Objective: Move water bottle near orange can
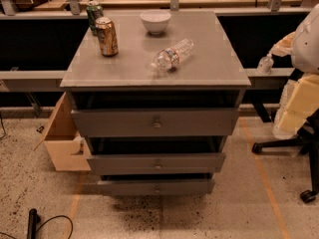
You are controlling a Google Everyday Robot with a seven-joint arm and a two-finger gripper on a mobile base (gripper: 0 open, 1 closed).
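Gripper [264,63] right of crinkled clear water bottle [172,56]

Clear water bottle [172,55] with red-and-white label band, golden-orange can [106,36] with pale markings and silver top, darker green-marked can [93,14], white bowl [155,21], grey drawer cabinet [119,123], speckled beige floor [224,213] with orange tape lines [264,179].

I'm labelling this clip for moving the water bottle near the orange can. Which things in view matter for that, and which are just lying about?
For the job: water bottle, lying on its side; orange can, upright; the gripper, at the right edge of the view.
Just lying about: green-marked can behind the orange can; white bowl; cardboard box on the floor.
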